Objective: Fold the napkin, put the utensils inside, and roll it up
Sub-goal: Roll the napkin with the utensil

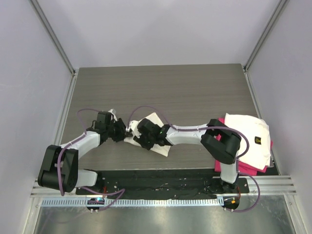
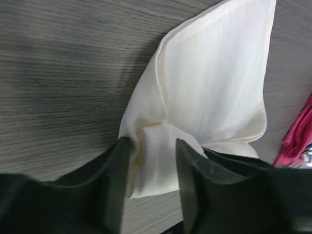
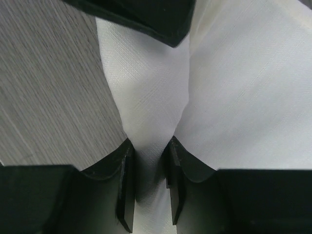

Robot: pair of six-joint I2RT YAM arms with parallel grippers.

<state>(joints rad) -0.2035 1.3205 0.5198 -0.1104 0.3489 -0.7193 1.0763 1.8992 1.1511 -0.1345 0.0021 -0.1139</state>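
Napkin (image 1: 155,118), seemingly folded, on wood-grain table (image 1: 161,87)

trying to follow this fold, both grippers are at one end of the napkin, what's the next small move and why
Probably the left gripper should back off the napkin. Its jaws stand apart around a bunched corner, while the right gripper pinches a ridge of cloth right beside it, so the right one seems to have the fold and can carry it alone.
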